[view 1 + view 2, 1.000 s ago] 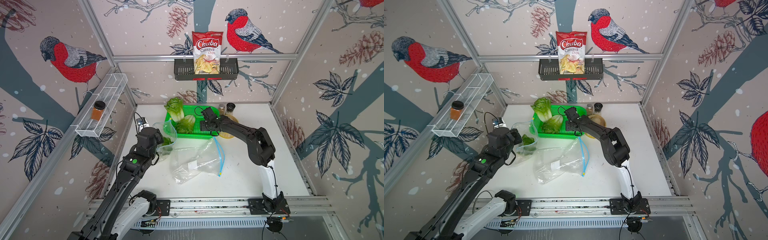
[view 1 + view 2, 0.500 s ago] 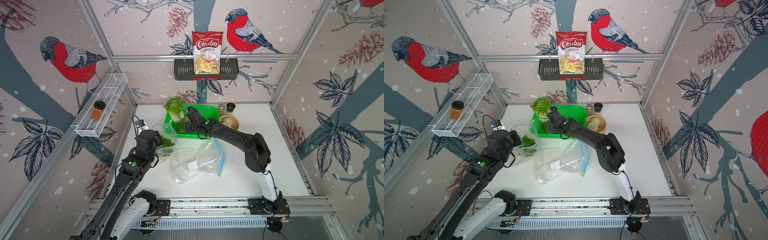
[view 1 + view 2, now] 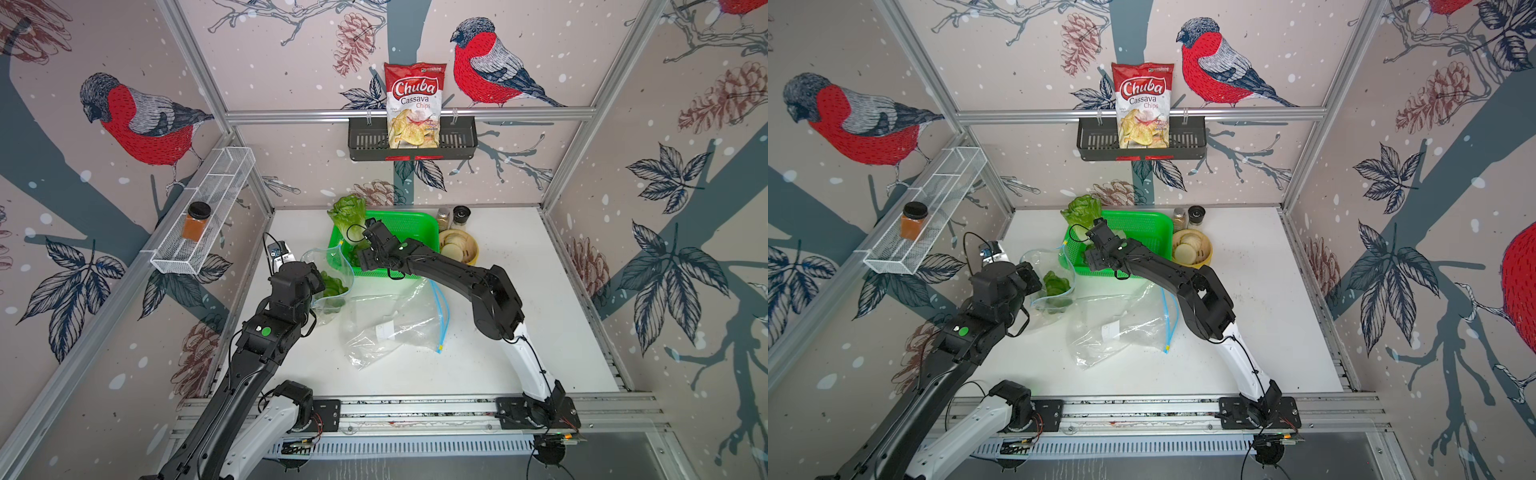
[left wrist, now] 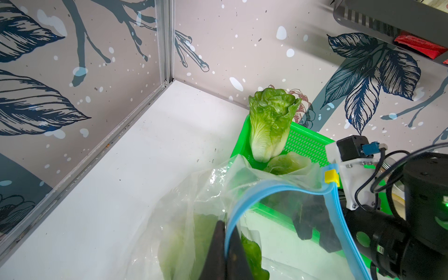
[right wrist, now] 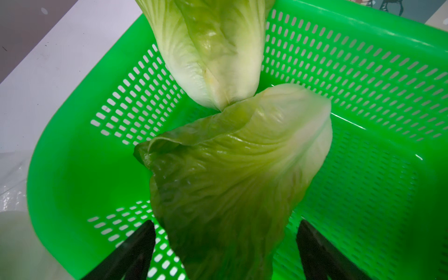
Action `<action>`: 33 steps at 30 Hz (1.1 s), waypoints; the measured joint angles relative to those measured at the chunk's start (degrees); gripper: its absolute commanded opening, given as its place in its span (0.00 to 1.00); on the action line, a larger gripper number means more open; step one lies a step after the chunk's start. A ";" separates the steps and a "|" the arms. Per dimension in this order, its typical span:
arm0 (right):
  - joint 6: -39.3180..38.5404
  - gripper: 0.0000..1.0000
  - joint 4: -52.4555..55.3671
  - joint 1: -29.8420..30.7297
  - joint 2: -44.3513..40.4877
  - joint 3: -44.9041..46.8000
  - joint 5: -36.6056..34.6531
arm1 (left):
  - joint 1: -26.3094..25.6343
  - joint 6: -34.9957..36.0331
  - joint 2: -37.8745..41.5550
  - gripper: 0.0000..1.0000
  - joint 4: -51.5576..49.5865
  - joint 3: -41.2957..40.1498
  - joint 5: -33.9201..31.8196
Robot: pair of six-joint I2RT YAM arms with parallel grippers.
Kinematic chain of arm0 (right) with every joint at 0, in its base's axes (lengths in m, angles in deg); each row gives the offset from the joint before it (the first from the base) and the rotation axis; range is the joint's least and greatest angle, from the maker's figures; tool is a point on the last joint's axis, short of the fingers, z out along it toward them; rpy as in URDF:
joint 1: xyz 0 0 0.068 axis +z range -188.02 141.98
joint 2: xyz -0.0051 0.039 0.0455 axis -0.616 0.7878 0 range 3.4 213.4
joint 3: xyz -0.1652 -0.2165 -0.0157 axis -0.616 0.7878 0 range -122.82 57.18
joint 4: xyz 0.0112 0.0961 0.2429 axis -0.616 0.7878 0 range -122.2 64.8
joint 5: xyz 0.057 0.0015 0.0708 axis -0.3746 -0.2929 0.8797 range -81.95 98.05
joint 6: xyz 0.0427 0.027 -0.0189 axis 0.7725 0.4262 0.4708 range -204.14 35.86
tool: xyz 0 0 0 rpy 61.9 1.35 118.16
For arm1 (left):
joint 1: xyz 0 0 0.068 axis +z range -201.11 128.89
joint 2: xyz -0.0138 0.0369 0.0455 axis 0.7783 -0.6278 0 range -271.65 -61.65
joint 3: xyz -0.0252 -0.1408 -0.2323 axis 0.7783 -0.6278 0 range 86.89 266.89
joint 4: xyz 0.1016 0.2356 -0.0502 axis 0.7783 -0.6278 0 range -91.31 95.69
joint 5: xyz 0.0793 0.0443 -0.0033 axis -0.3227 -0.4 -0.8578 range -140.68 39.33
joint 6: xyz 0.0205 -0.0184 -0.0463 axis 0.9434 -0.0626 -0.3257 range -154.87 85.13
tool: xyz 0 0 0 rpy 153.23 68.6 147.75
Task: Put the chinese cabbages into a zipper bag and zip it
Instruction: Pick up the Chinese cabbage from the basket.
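cabbage between wide-spread right claw

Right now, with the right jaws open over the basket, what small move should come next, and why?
Probably close the right jaws on the lying cabbage in the green basket. In the right wrist view they stand open on either side of its leafy end. The left jaws pinch the zipper bag at its rim, holding its mouth open, with one cabbage already inside.

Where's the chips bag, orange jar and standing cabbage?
chips bag [image 3: 414, 106]: in a top view, printed front.
orange jar [image 3: 195, 226]: in a top view, glass body.
standing cabbage [image 4: 270, 122]: left wrist view, green leaves.
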 measured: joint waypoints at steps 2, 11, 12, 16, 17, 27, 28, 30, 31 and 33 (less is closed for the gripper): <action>0.28 0.92 0.31 -0.52 0.79 -0.31 0.04 | 0.00 -0.02 -0.02 0.03 0.00 -0.04 0.00; 1.81 0.91 1.70 -2.80 1.97 -1.27 -1.70 | 0.00 -0.46 -0.46 0.03 0.00 -0.13 0.04; 2.03 0.91 1.66 -3.06 1.97 -1.36 -1.70 | 0.00 -0.46 -0.57 0.03 0.00 -0.13 0.09; 2.58 0.91 1.51 -3.98 1.14 -0.70 -1.86 | 0.00 -0.46 -0.74 0.03 0.02 -0.13 0.20; 2.10 0.91 1.33 -3.82 0.50 -0.07 -2.49 | 0.00 -0.46 -0.76 0.03 0.02 -0.13 0.22; -2.14 0.92 -0.37 -1.73 -3.82 4.61 -3.41 | 0.00 -0.48 -0.79 0.03 0.04 -0.15 0.20; -2.69 0.92 -0.24 -1.66 -3.58 4.39 -3.85 | 0.00 -0.48 -0.79 0.03 0.04 -0.17 0.20; -2.97 0.91 0.00 -1.60 -2.91 3.67 -4.63 | 0.00 -0.48 -0.76 0.03 0.07 -0.31 0.22; -3.02 0.91 0.09 -1.68 -2.60 3.48 -4.83 | 0.00 -0.48 -0.70 0.03 0.09 -0.48 0.22; -3.15 0.91 0.61 -2.08 -2.05 3.21 -5.49 | 0.00 -0.52 -0.68 0.03 0.09 -0.61 0.24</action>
